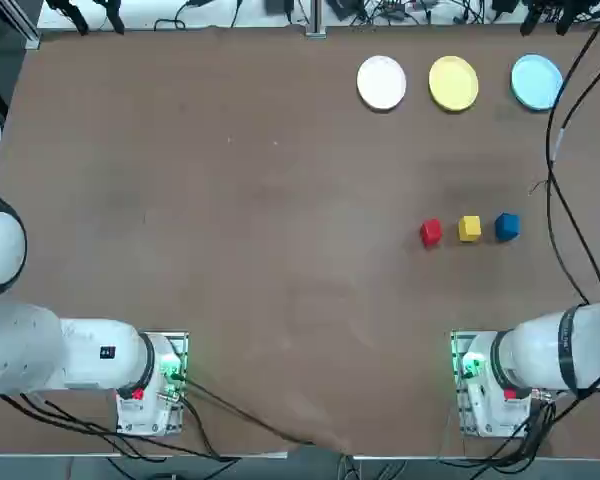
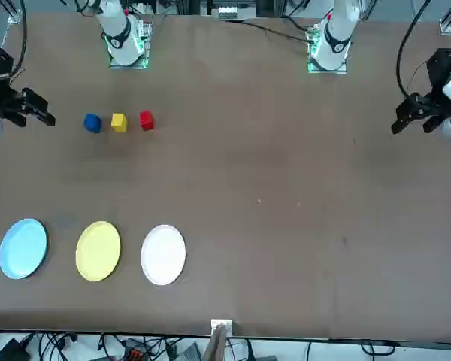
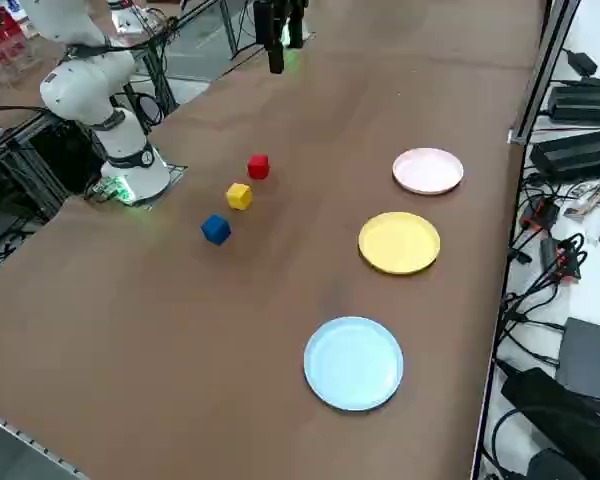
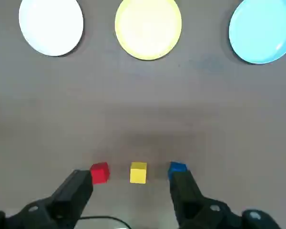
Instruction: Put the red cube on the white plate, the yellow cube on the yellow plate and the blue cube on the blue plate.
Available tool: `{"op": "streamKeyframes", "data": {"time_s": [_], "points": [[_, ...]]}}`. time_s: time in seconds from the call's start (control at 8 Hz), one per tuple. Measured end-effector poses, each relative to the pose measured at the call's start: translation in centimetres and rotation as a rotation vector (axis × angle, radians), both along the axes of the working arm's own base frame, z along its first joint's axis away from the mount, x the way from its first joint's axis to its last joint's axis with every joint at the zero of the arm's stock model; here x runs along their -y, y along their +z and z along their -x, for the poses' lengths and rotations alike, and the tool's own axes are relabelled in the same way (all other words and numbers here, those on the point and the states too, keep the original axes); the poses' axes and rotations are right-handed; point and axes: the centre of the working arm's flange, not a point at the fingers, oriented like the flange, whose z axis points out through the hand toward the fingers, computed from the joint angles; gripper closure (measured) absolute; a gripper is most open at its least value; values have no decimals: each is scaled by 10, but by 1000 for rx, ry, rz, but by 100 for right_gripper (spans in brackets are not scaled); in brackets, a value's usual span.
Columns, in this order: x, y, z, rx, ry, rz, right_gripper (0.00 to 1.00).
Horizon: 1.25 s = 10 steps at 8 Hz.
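Three cubes sit in a short row on the brown table: the red cube (image 1: 430, 232), the yellow cube (image 1: 469, 228) and the blue cube (image 1: 507, 226). Farther back, in the same order, lie the white plate (image 1: 381, 82), the yellow plate (image 1: 453, 82) and the blue plate (image 1: 536, 81), all bare. My right gripper (image 4: 132, 177) hangs open, high above the cubes. In the right wrist view the yellow cube (image 4: 138, 172) shows between its fingers, with the red cube (image 4: 99, 172) and blue cube (image 4: 177, 168) by the fingertips. It holds nothing.
The right arm's base (image 1: 485, 385) stands at the near edge of the table. A black cable (image 1: 558, 160) hangs over the table's right side, beside the blue plate. More cables and equipment lie beyond the far edge.
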Motion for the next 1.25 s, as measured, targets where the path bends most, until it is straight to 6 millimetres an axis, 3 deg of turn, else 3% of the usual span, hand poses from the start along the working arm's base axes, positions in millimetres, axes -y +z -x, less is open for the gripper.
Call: {"op": "streamKeyframes", "data": {"time_s": [0.88, 1.12, 1.25], "points": [[1, -10, 6, -79, 1, 4, 0], [12, -30, 16, -210, -17, 5, 0], [22, -55, 17, -310, -34, 12, 0]]}}
